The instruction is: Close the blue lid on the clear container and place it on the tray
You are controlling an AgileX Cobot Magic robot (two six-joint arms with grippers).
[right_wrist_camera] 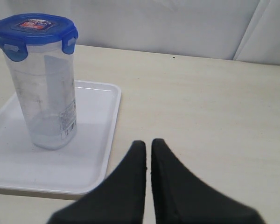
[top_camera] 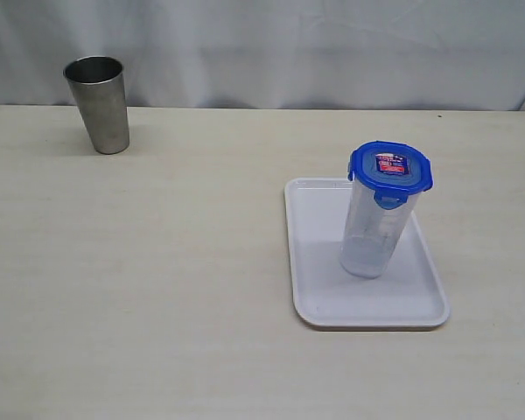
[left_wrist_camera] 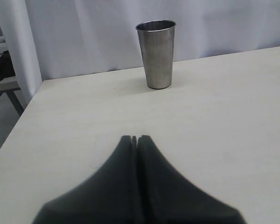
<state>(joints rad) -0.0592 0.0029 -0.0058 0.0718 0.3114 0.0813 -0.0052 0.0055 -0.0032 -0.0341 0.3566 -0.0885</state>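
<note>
Exterior view: the clear container (top_camera: 367, 236) stands upright on the tray (top_camera: 319, 262), near the tray's middle, its base resting on the white floor inside the low rim. The blue lid (top_camera: 390, 166) sits on the container's mouth, sticker facing up. The flaps that show are folded down against the rim. The tray lies flat on the right part of the pale table (top_camera: 157, 262). A steel cup (top_camera: 101, 103) stands upright at the far left, well apart from the tray, in front of a white curtain (top_camera: 289, 44).

In the left wrist view the left gripper (left_wrist_camera: 134, 139) hovers over bare tabletop with its two dark fingers pressed together and nothing between them; the steel cup stands beyond it. In the right wrist view the right gripper (right_wrist_camera: 149, 143) has its fingers drawn together, with only a thin slit showing, and it holds nothing. It hangs just beside the tray's edge, clear of the lidded container.
</note>
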